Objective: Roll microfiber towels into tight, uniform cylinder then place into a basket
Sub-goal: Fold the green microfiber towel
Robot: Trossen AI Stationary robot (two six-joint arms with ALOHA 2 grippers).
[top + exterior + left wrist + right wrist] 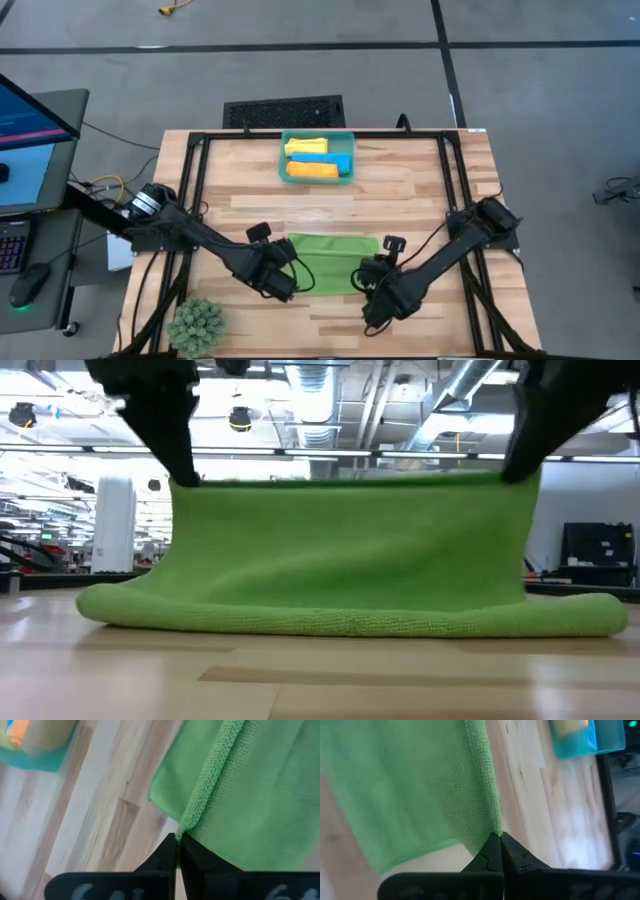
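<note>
A: Overhead, where are the arms?
B: Both angle inward low in the frame; the left end effector [279, 283] and right end effector [375, 300] pinch the near corners of the green towel [330, 258] at lower center on the tabletop [420, 190].

A: And at table height?
B: The towel hangs like a curtain, its folded bottom resting on the wood.

A: What else is around?
B: The basket [317, 157] at upper center holds rolled yellow, blue and orange towels; a small green plant [196, 325] sits lower left.
</note>
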